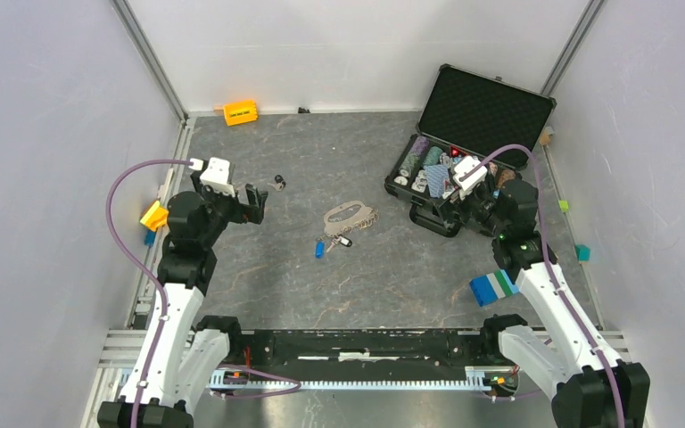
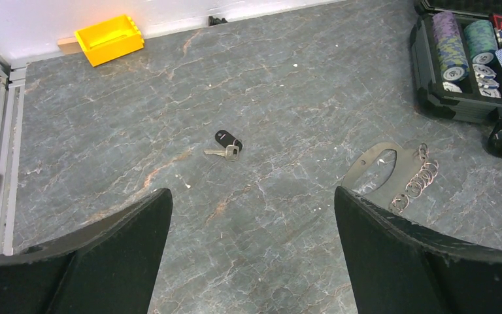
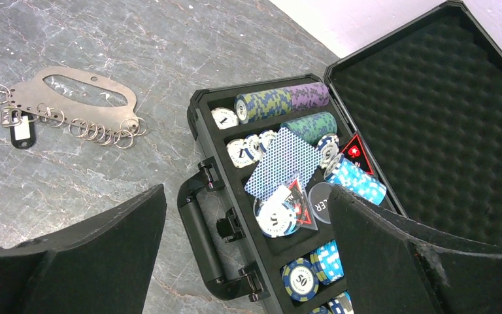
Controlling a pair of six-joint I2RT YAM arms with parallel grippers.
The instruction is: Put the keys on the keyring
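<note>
The grey-beige keyring plate (image 1: pixel 350 216) lies flat mid-table with several wire rings along one edge; it also shows in the left wrist view (image 2: pixel 380 171) and the right wrist view (image 3: pixel 72 91). A blue key (image 1: pixel 319 249) and a black-tagged key (image 1: pixel 343 241) lie at its near end; the tagged one shows in the right wrist view (image 3: pixel 19 128). A separate black key (image 1: pixel 278 183) lies alone further left, ahead of the left fingers (image 2: pixel 227 139). My left gripper (image 1: pixel 254 203) is open and empty above the table. My right gripper (image 1: pixel 446 201) is open and empty over the case handle (image 3: pixel 202 229).
An open black case (image 1: pixel 486 111) with poker chips (image 3: pixel 281 101) and cards sits at the back right. An orange block (image 1: pixel 240 112) lies by the back wall. A yellow piece (image 1: pixel 153 216) is at the left edge, and a blue-green block (image 1: pixel 494 287) by the right arm.
</note>
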